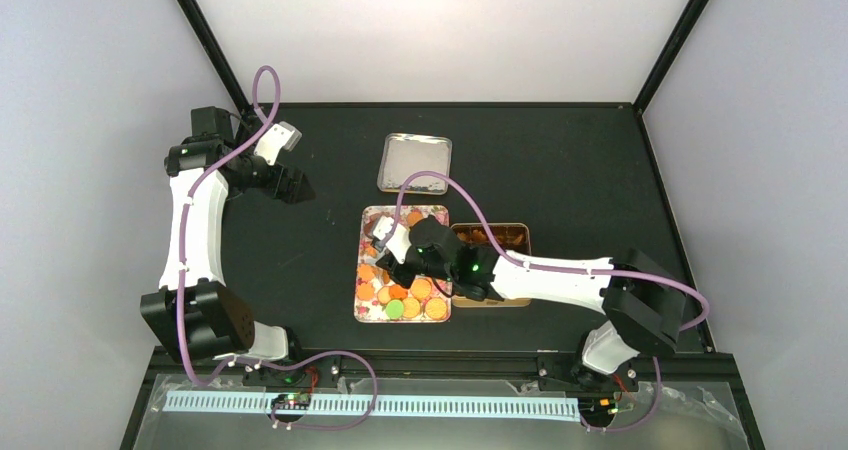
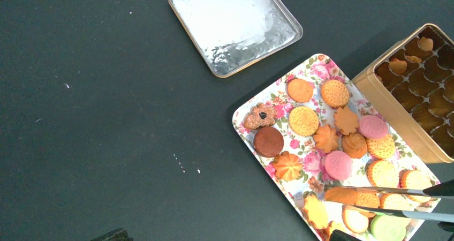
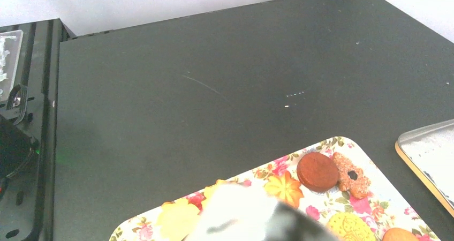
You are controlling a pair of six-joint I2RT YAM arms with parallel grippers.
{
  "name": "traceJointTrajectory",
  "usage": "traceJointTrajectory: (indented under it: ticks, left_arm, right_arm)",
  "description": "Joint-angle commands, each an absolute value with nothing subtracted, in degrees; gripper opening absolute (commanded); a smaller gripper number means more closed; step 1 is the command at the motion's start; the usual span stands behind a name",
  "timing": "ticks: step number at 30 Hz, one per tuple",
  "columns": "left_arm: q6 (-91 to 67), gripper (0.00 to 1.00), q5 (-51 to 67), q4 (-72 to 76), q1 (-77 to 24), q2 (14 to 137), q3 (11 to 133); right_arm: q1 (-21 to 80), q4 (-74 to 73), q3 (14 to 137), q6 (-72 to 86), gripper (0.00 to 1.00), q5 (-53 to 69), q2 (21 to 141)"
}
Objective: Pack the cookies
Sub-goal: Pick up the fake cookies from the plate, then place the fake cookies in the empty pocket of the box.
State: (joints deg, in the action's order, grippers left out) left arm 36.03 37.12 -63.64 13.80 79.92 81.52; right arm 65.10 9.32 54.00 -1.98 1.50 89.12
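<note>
Several cookies [image 2: 303,120], orange, pink, brown and green, lie on a floral tray [image 2: 241,128] at mid-table [image 1: 362,315]. My right gripper [image 1: 395,265] hangs over the tray and is shut on metal tongs [image 2: 396,190]. The tong blades straddle an orange cookie [image 2: 342,194] near the tray's front end. In the right wrist view a blurred white-grey shape [image 3: 251,214] hides the jaws, with cookies [image 3: 317,171] beyond it. My left gripper [image 1: 290,185] is open and empty over bare table at the far left, away from the tray; only its fingertips [image 2: 115,234] show in its wrist view.
A gold tin [image 2: 385,99] with brown compartments stands right of the tray [image 1: 520,232], with a few cookies [image 2: 399,65] in its far cells. Its silver-lined lid [image 2: 235,21] lies upturned behind the tray [image 1: 415,162]. Black tabletop surrounds them, walled at the sides.
</note>
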Motion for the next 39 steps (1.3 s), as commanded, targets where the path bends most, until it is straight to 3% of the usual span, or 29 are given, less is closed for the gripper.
traceJointTrajectory:
  ticks: [1, 10, 20, 32, 39]
  left_arm:
    - [36.7, 0.99, 37.3, -64.6, 14.2, 79.0, 83.7]
    - [36.8, 0.99, 37.3, -64.4, 14.2, 79.0, 83.8]
    - [36.8, 0.99, 37.4, -64.3, 14.2, 78.8, 83.9]
    - [35.8, 0.98, 39.4, -63.5, 14.2, 79.1, 83.6]
    - [35.7, 0.98, 39.5, -63.3, 14.2, 79.3, 83.2]
  right_arm:
    - [65.5, 10.2, 55.8, -0.3, 0.24, 1.5, 90.7]
    - [65.4, 11.5, 55.7, 0.9, 0.01, -1.3, 89.5]
    - [60.3, 8.0, 55.4, 0.4, 0.01, 0.4, 80.8]
    - [46.7, -4.4, 47.2, -4.4, 0.01, 1.3, 60.8]
    - [45.7, -8.4, 44.8, -6.5, 0.01, 1.0, 57.9]
